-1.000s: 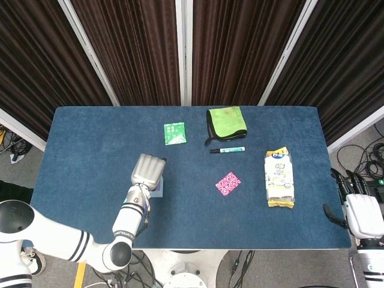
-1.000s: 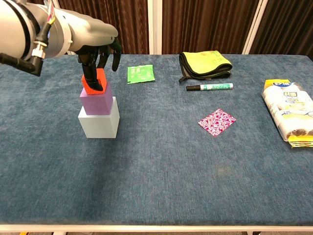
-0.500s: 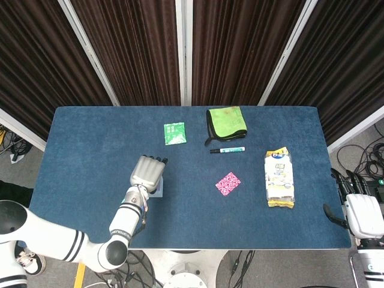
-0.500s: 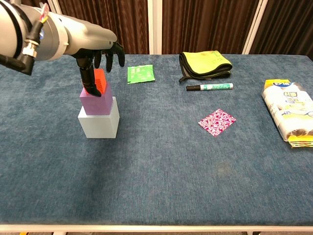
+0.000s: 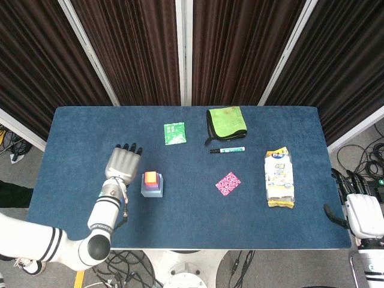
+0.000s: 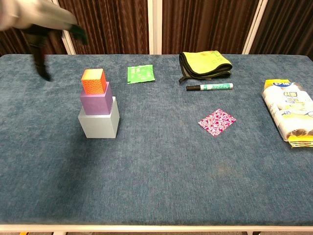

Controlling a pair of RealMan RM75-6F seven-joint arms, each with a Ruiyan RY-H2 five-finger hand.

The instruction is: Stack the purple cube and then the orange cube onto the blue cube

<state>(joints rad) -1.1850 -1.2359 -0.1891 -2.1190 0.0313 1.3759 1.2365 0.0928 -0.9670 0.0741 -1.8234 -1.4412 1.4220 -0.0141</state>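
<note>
A pale blue cube (image 6: 99,124) stands on the table with a purple cube (image 6: 96,102) on it and a small orange cube (image 6: 93,81) on top; from above the stack (image 5: 152,183) shows as nested squares. My left hand (image 5: 122,163) hovers just left of the stack, apart from it, fingers spread and holding nothing; in the chest view my left hand (image 6: 44,32) is a motion-blurred shape at the upper left. My right hand (image 5: 362,214) hangs off the table's right edge, away from everything; its fingers are not clear.
A green packet (image 5: 174,133), a folded green cloth (image 5: 226,122) and a marker (image 5: 227,150) lie toward the back. A pink patterned square (image 5: 228,183) sits mid-table and a mostly white package with yellow ends lies to the right.
My left hand let go of the orange cube, leaving it on the purple cube, and swung away to the left of the stack with fingers spread.
</note>
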